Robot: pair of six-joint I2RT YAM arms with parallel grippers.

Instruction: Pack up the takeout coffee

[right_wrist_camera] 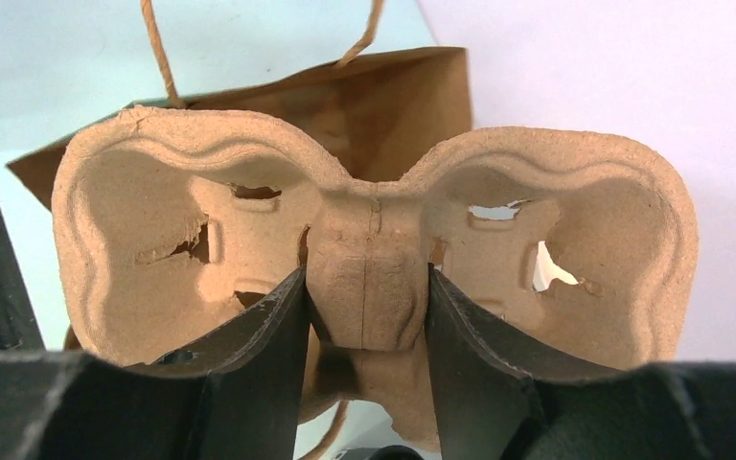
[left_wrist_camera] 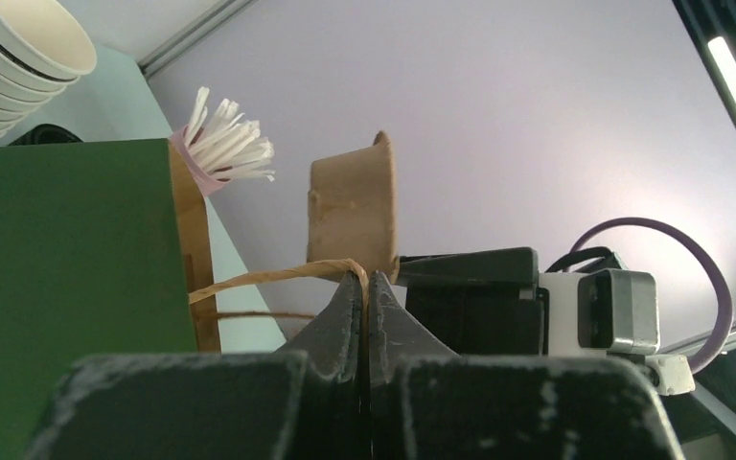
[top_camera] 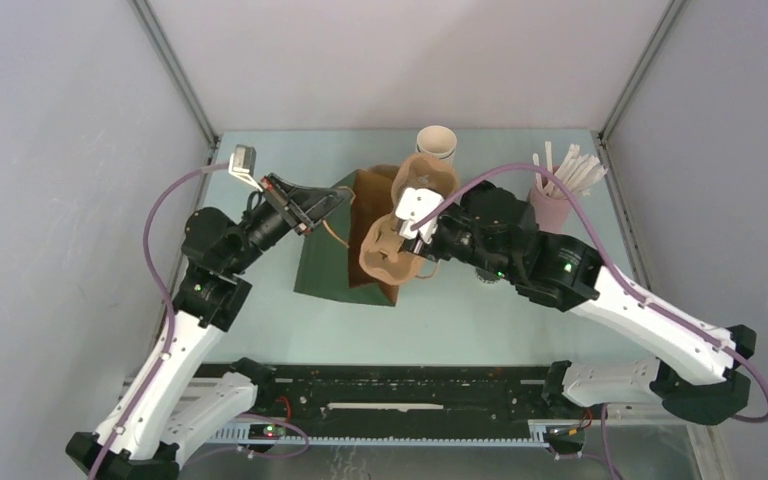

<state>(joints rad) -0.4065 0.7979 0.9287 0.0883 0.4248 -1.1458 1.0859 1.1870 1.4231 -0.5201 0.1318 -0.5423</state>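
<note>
A green paper bag [top_camera: 335, 265] with a brown inside [right_wrist_camera: 383, 105] stands mid-table, its mouth toward the right arm. My left gripper [top_camera: 332, 205] [left_wrist_camera: 366, 283] is shut on the bag's twine handle [left_wrist_camera: 268, 276], holding it out to the side. My right gripper [top_camera: 406, 243] [right_wrist_camera: 366, 287] is half open around the middle ridge of a brown pulp cup carrier [top_camera: 428, 178] [right_wrist_camera: 125, 211], which hangs tilted over the bag's mouth. Both of the carrier's cup wells are empty. The carrier [left_wrist_camera: 355, 211] also shows edge-on in the left wrist view. The takeout coffee is hidden from all views.
A stack of white-rimmed cups [top_camera: 437, 142] [left_wrist_camera: 19, 57] stands at the back centre. A pink cup of white sticks [top_camera: 552, 195] [left_wrist_camera: 225, 149] is at the back right. A small dark round thing [top_camera: 482, 277] lies under the right arm. Grey walls enclose the table.
</note>
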